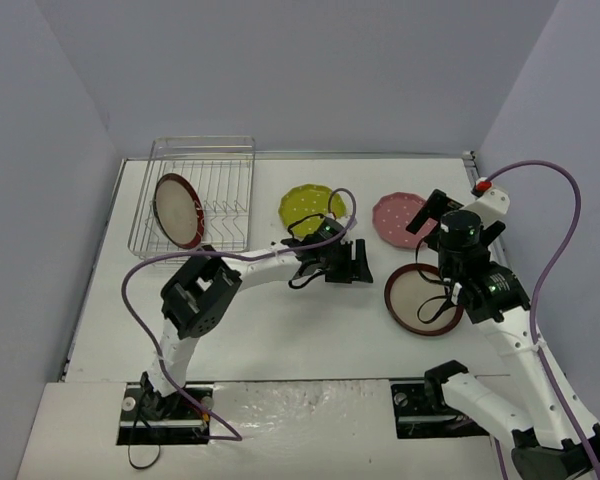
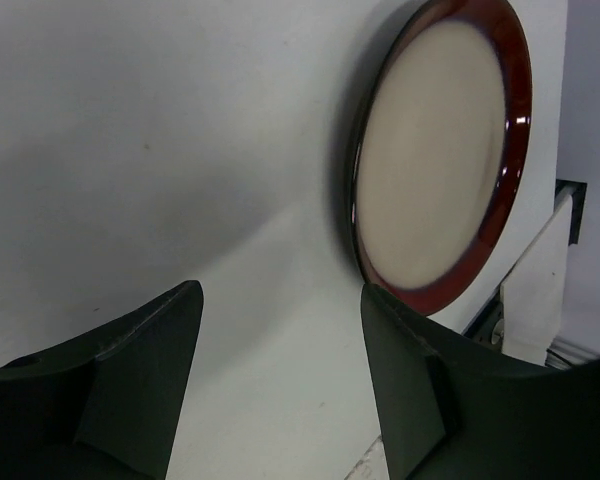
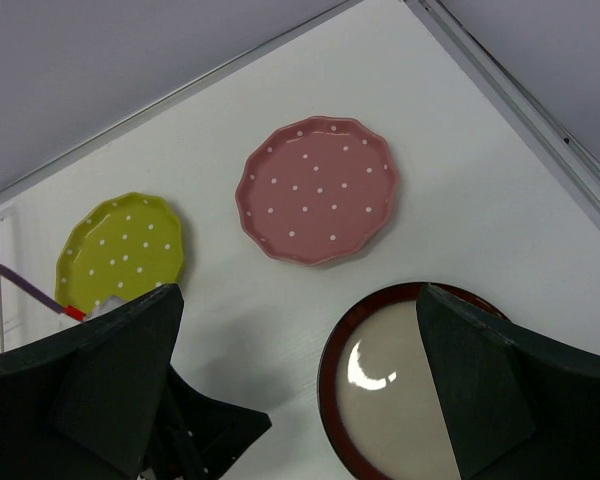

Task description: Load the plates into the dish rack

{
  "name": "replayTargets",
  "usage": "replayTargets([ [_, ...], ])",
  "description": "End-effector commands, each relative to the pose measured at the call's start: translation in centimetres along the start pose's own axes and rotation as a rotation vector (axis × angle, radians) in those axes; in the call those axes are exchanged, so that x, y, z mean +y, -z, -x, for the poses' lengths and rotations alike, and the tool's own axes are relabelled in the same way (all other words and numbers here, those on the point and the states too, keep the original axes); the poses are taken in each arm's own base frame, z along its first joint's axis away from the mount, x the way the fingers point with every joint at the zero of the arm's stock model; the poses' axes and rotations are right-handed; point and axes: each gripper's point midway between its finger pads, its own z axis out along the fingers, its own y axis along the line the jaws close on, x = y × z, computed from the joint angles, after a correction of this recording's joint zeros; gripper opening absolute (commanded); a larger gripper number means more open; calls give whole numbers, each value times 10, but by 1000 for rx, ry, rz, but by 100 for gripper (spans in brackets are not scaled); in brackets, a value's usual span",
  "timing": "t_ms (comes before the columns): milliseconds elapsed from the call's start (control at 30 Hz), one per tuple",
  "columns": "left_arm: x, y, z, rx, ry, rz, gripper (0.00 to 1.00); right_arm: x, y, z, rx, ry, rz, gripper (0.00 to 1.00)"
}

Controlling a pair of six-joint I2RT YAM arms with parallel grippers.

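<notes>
From above, the silver wire dish rack [image 1: 230, 190] sits at the far left of the white table [image 1: 280, 330]; a round plate with a dark red-brown rim and beige centre, the racked plate [image 1: 178, 210], stands on edge among the tines at its left side. Right of the rack lies the scalloped yellow-green dotted plate [image 1: 310, 207]; further right is the scalloped pink dotted plate [image 1: 398, 220]; nearer, on the right, the second red-rimmed plate [image 1: 415, 300] lies flat, partly under the right arm. The left gripper [image 1: 355, 264] reaches over mid-table, just near of the yellow-green dotted plate; the right gripper [image 1: 456, 228] hangs over the gap between the pink dotted plate and the second red-rimmed plate.

At the left wrist, the dark fingers [image 2: 150, 380] stand moderately apart with only bare table between them; the second red-rimmed plate lies beyond, close to the right fingertip.

At the right wrist, the fingers [image 3: 490, 390] are spread wide and grip nothing; the second red-rimmed plate lies low between them; the pink and yellow-green plates lie flat beyond.
</notes>
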Motion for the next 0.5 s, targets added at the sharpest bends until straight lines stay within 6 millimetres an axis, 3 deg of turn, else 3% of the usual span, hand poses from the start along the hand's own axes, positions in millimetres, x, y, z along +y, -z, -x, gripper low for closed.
replayTargets([
  [0,-90,5,27,-76,15,-325,61,-1,6,25,-77,-52,-8,100],
  [467,-105,-27,2,-4,80,-441,62,-2,9,26,-81,-57,3,100],
])
